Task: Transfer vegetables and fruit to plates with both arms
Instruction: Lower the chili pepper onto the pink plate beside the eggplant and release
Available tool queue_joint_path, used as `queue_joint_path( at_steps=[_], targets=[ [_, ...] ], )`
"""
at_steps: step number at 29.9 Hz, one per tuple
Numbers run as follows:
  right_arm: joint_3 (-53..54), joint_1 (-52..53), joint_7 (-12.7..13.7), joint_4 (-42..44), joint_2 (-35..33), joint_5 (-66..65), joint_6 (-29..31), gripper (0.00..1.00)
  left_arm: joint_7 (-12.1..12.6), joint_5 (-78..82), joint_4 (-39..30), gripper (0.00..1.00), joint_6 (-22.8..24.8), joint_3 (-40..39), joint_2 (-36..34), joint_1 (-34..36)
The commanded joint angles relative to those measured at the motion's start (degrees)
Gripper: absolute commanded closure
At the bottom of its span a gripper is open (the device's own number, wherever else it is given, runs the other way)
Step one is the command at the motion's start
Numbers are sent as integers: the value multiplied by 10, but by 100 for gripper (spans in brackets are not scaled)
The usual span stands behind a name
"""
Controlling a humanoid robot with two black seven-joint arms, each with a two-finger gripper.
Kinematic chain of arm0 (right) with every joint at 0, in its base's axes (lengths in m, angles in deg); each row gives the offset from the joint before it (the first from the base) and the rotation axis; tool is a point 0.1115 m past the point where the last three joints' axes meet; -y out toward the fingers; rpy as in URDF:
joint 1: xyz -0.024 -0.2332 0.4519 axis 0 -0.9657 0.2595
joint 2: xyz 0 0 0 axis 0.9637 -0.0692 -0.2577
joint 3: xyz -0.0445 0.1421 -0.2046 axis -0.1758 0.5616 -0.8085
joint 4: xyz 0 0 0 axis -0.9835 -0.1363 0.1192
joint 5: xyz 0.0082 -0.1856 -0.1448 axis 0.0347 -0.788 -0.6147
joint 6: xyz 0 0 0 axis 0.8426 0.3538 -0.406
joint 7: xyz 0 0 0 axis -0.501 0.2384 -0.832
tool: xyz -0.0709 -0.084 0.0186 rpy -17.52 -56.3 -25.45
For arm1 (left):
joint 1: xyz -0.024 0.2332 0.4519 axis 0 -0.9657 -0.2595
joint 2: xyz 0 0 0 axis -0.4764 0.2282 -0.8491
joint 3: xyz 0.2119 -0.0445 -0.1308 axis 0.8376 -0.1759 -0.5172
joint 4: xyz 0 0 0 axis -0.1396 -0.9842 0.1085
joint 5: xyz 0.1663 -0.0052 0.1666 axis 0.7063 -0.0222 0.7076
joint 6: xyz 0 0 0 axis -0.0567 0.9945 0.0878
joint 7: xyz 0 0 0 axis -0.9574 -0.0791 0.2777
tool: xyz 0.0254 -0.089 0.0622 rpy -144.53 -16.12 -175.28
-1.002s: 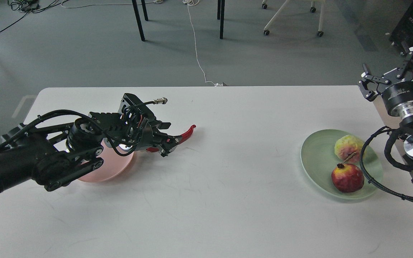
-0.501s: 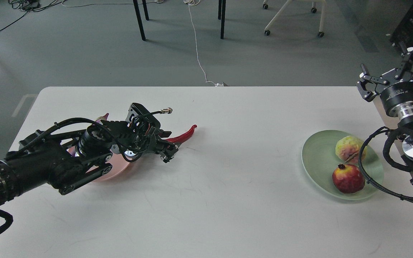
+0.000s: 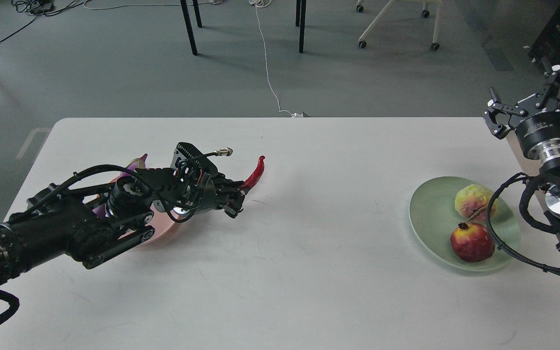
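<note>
red chili pepper [image 3: 254,173] clamped in left end effector [image 3: 235,194], tip upward

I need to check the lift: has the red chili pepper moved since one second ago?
Yes. The red chili pepper, gripped by the left end effector, has tilted up: its tip has risen toward the table's far edge.
</note>
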Motion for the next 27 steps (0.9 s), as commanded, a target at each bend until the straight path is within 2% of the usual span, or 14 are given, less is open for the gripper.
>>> queue_joint_path(
  at_steps=[1,7,11,14,18,20,23,25,27],
  targets=[
    [0,0,0,2,-1,0,0,1,5,-73,-52,91,-5,-12,-47,17],
    [0,0,0,1,-1,0,0,1,4,-90,-148,89,10,-4,-200,11],
    [-1,-1,0,1,-1,0,0,1,4,-90,-193,89,10,-1,-304,-41],
    [-2,-3,0,1,0,0,0,1,6,-90,-193,88,10,-1,-329,-76],
    [-2,-1,0,-1,0,0,0,1,12,-92,-190,84,10,-8,-329,-105],
    [-3,0,0,-1,0,0,0,1,27,-91,-189,75,11,-8,-324,-105],
    [-4,1,0,-2,0,0,0,1,57,-89,-189,47,11,-7,-316,-106],
    [-4,1,0,-2,-1,0,0,1,67,-90,-189,42,11,-7,-311,-106],
    [-4,1,0,-1,-3,0,0,1,66,-92,-189,40,14,-8,-313,-105]
  ],
)
